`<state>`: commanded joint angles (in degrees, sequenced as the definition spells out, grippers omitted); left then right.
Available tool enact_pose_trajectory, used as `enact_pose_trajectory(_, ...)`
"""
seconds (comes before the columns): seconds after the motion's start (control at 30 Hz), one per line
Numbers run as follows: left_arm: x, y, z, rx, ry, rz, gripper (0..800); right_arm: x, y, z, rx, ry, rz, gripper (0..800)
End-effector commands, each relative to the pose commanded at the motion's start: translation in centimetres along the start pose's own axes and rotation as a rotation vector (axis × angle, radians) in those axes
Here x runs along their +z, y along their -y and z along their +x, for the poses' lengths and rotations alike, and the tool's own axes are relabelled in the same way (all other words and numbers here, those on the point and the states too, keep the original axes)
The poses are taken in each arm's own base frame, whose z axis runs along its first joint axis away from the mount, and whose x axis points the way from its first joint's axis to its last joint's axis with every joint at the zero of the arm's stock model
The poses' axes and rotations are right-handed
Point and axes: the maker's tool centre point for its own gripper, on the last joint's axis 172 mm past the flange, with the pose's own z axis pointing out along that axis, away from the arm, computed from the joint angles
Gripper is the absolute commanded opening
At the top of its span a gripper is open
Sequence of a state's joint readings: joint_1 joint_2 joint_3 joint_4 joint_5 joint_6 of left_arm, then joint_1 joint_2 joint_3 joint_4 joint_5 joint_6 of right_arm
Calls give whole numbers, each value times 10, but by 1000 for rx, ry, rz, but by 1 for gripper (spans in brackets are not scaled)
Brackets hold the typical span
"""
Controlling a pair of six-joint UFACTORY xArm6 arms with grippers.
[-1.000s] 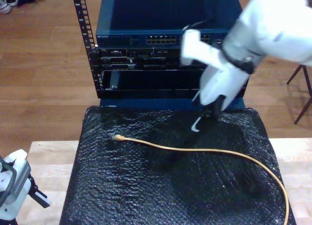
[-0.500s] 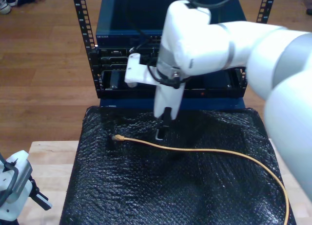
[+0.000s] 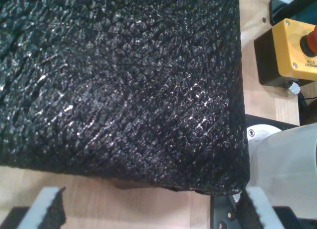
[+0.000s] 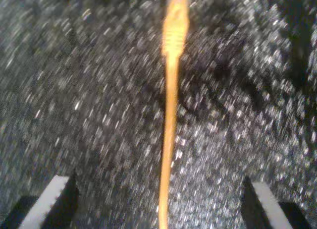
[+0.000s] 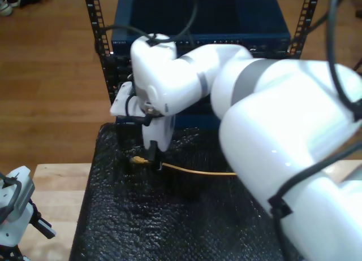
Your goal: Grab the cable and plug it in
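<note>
so the cable [image 5: 186, 169] is lying loose on the black mat [image 5: 141, 216] with its plug end near the rack [image 5: 102, 46]; second claw [image 4: 158, 199] hangs spread wide astride it, probably lining up a grab; first claw [image 3: 148, 209] sits wide off the mat's edge, idle.

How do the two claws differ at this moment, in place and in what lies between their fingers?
My second claw is over the black mat, open astride the cable near its plug. My first claw is off the mat's edge over bare wood, with nothing between its fingers. Both are open.
</note>
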<state>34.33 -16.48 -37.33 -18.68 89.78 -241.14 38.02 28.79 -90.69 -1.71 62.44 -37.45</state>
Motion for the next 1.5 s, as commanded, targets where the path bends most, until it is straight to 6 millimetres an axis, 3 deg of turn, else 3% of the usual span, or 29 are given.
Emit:
enact_pose_trajectory(0.33,0,0,0,0,0,0,800,14,1,46,-15,-17,-13,771)
enact_pose_trajectory(0.57,1,0,0,-1,-1,-3,800,22,8,47,-5,-1,-7,680)
enact_pose_trajectory(1.03,1,-1,0,-1,-3,-5,800,30,8,34,14,46,-11,586)
enact_pose_trajectory(1.5,2,-1,0,-2,-4,-8,800,35,2,29,58,72,-42,378)
